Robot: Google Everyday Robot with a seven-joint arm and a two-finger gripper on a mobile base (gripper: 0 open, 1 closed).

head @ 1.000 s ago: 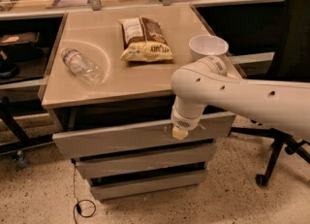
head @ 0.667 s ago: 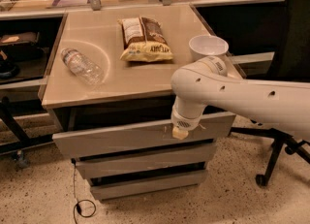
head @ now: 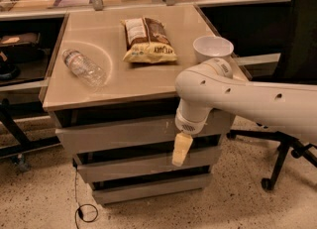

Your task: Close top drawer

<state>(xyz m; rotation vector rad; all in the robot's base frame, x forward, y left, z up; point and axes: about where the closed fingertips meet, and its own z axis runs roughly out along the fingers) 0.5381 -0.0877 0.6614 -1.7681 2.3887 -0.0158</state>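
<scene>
In front of top drawer [head: 114, 137], pincer [head: 182, 149]

On the cabinet top [head: 148, 82] a bottle [head: 84, 68] lies at the left, a snack bag [head: 147, 39] toward the back, and a bowl [head: 213, 48] at the right edge. The top drawer [head: 114, 135] sits just beneath (two lower drawer fronts [head: 129, 166] under it). The gripper [head: 182, 149] hangs before its right part.

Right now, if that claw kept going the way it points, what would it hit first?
The gripper, hanging before the top drawer, points downward: likely the floor, perhaps the second drawer front; depth unclear.
</scene>
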